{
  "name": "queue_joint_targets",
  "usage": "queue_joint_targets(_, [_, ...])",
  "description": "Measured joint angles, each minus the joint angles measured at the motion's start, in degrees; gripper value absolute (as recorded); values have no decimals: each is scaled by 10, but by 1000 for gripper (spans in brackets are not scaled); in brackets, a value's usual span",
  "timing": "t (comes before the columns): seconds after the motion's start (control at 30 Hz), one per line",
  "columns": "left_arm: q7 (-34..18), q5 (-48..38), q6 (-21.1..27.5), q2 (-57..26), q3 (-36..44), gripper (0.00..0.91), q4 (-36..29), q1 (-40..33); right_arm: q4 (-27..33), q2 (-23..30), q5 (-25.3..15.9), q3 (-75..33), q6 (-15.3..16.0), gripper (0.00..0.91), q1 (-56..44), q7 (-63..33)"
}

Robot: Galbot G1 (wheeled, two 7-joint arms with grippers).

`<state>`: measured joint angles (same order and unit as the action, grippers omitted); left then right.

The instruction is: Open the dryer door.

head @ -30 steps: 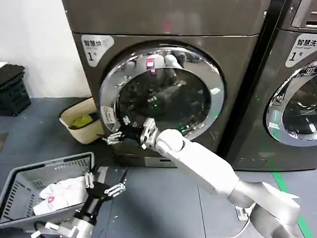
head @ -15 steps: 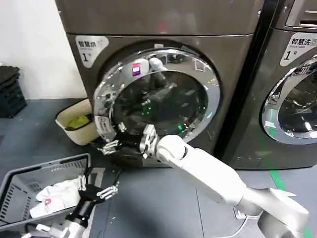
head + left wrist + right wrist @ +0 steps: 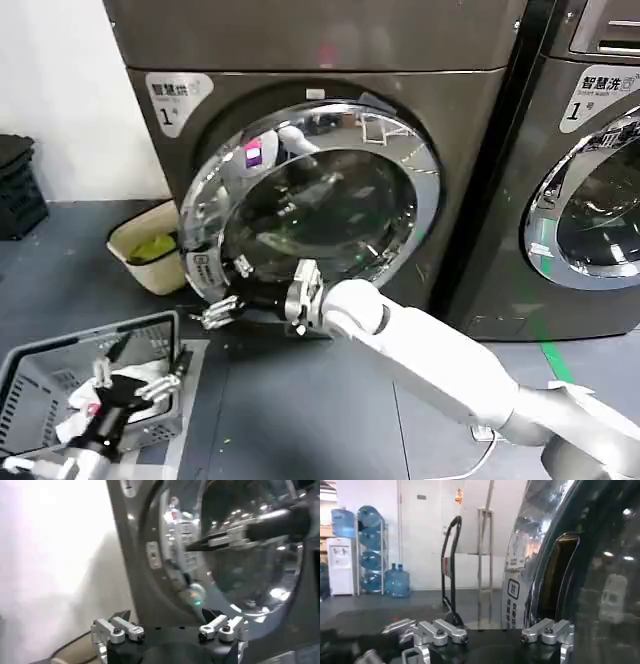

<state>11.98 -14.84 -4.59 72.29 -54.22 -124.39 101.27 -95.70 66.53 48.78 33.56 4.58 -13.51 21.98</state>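
Dryer door (image 3: 310, 205) first, from the head view: it stands slightly ajar on the dryer (image 3: 330, 60), its left edge swung out from the dark bronze-grey front while the right edge stays close to the body, so the hinge looks to be on the right. The right hand (image 3: 262, 300) sits at the door's lower left rim, fingers spread wide, one prong out to the left and one just under the chrome ring; it grips nothing that I can make out. That free edge lies just above and behind the hand, and pulling it outward and rightward seems the move left. The left hand (image 3: 135, 385) hangs low over a grey basket (image 3: 40, 375), well apart from the door, fingers apart.

Left wrist view: the left hand's (image 3: 167, 630) open fingers are well short of the door, which stands beyond them at upper right, a gap showing between ring and dryer front.

Right wrist view: the right hand (image 3: 492, 632) is wide open, and the chrome ring with its dark bulging glass rises close beside one fingertip.
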Motion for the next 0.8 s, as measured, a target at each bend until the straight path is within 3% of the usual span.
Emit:
queue_joint_targets(0.4, [5,-31,17,-13,-44,907,22,-39,-48,-28,6,-4,5,907,-13,0])
queue_joint_targets(0.8, [22,-49,25,-36,-26,907,55,-97,-95,-73,12,-19,7,907,-32,29])
